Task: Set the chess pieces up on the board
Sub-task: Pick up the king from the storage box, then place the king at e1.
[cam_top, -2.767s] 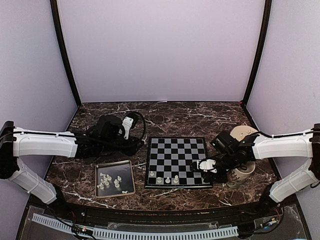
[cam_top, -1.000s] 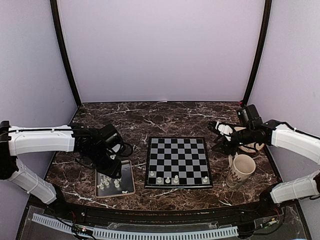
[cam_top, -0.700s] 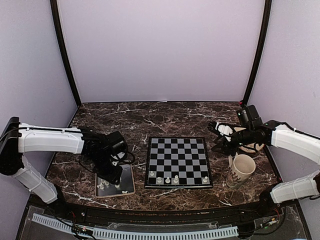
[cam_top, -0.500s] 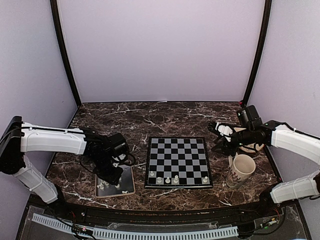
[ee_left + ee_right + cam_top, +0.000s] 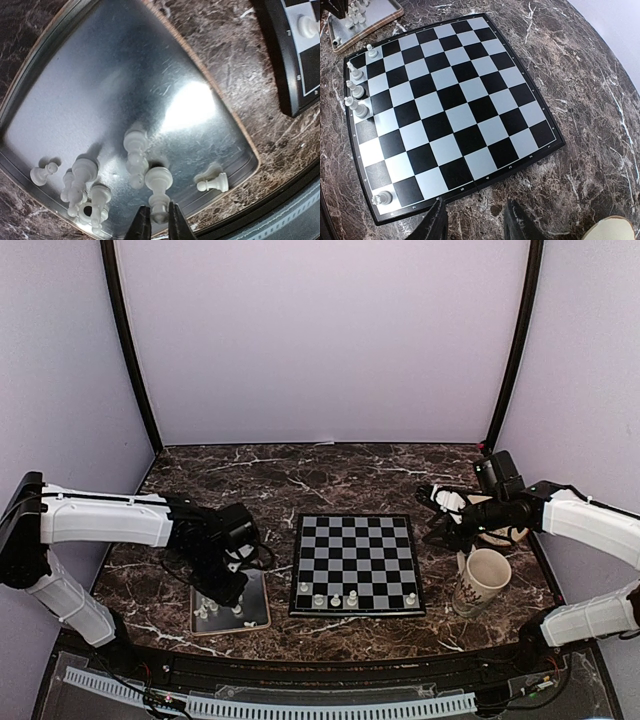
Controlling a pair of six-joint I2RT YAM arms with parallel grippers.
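Note:
The board (image 5: 355, 560) lies mid-table and fills the right wrist view (image 5: 450, 105). Several whitish chess pieces (image 5: 328, 596) stand along its near row, one at the near right corner (image 5: 410, 598). More pieces (image 5: 85, 190) are in the metal tray (image 5: 100, 75). My left gripper (image 5: 159, 227) is down in the tray (image 5: 258, 602), its jaws closed on the top end of one standing chess piece (image 5: 159, 192). My right gripper (image 5: 476, 225) is open and empty, hovering above the marble just off the board's right edge (image 5: 438, 525).
A cream mug (image 5: 482, 578) stands right of the board's near right corner, below my right arm. A loose pawn (image 5: 212, 184) lies near the tray's rim. The table's near edge runs just in front of the tray.
My left gripper came from behind the tray down into it and closed on a piece. My right gripper left a piece at the board's near right corner and pulled back to the right.

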